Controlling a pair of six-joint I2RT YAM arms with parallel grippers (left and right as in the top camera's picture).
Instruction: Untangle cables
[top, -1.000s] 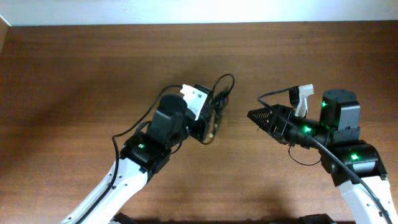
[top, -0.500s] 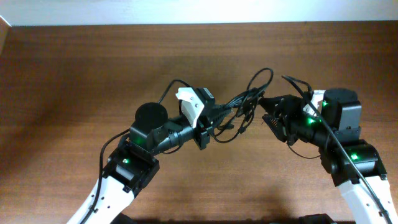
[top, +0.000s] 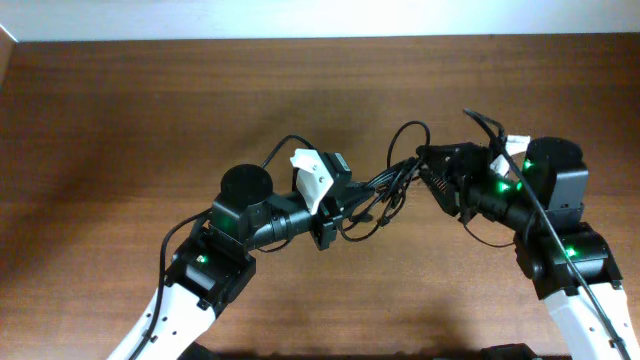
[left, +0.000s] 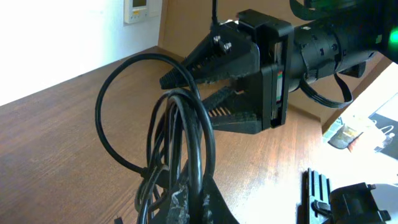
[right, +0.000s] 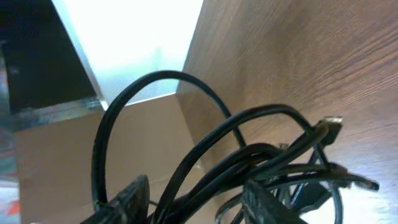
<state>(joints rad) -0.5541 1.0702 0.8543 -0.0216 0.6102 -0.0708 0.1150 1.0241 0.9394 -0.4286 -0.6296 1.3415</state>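
fingers (left: 214, 65) of right gripper (left: 186, 93) astride cables (top: 380, 185), long axis left-right

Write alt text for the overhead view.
A tangled bundle of thin black cables stretches between two grippers over a brown wooden table. The left gripper clamps one end; the right gripper reaches into the other, jaws apart.

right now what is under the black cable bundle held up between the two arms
Only bare brown wooden table shows under the bundle of thin black cables. The patch directly beneath the strands is covered from overhead.
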